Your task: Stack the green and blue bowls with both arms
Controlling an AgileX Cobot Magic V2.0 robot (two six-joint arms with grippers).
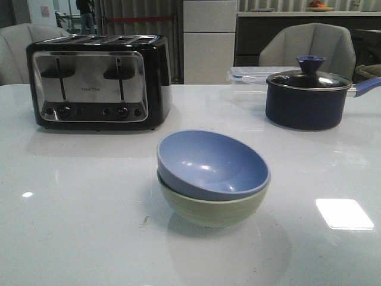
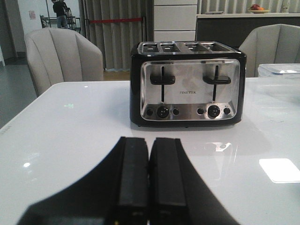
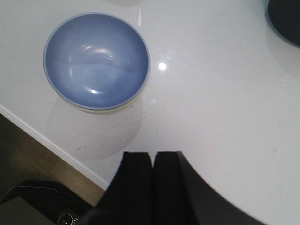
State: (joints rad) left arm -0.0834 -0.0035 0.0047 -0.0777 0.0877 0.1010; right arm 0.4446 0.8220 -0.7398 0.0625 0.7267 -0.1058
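Note:
The blue bowl (image 1: 209, 164) sits tilted inside the green bowl (image 1: 211, 205) on the white table (image 1: 77, 226), near the middle front. The right wrist view shows the blue bowl (image 3: 96, 61) from above with a sliver of the green bowl (image 3: 126, 105) under its rim. My right gripper (image 3: 153, 157) is shut and empty, above the table and apart from the bowls. My left gripper (image 2: 149, 143) is shut and empty, well above the table facing the toaster. Neither arm shows in the front view.
A black and silver toaster (image 1: 98, 80) stands at the back left. A dark blue pot with a glass lid (image 1: 309, 95) stands at the back right, a clear plastic container (image 1: 247, 77) behind it. Chairs stand beyond the table. The table's near edge (image 3: 51, 145) shows in the right wrist view.

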